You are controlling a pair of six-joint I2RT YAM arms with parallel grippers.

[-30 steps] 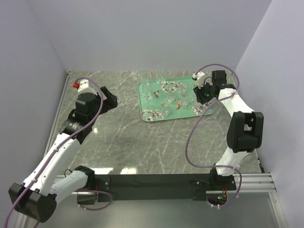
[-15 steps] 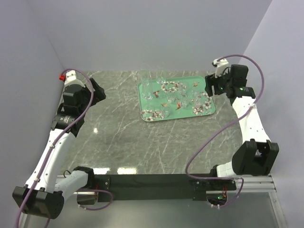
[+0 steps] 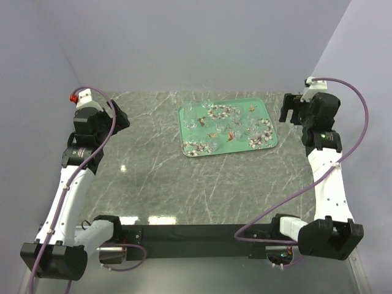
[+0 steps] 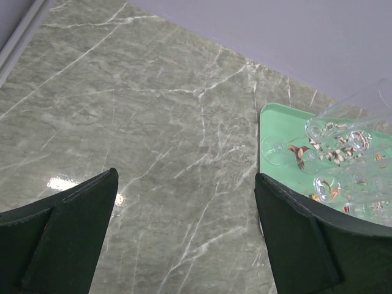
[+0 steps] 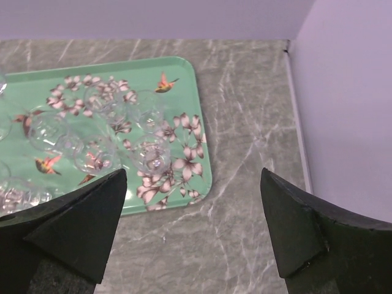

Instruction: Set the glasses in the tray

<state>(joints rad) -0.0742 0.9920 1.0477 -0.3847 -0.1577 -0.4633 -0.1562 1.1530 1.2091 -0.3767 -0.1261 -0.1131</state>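
Note:
The teal flowered tray (image 3: 228,151) lies at the back middle of the marble table. Several clear glasses (image 3: 195,115) are on it, all upright, some of them stemmed. One small glass (image 5: 150,156) stands near the tray's (image 5: 24,86) right front corner. My right gripper (image 3: 291,110) hovers open and holds nothing, just right of the tray; in its wrist view the gripper (image 5: 193,174) frames bare table beside the tray's corner. My left gripper (image 3: 120,114) is open and holds nothing, far left of the tray; between its fingers (image 4: 185,177) only marble shows.
Lilac walls close the table at the back and on both sides. A metal rail (image 5: 296,116) runs along the right edge. Bare marble (image 3: 153,159) stretches from the tray to the left arm and toward the arm bases.
The right gripper opened and drew back from over the tray's right end to the right wall. The left arm swung further left and back, its gripper staying open.

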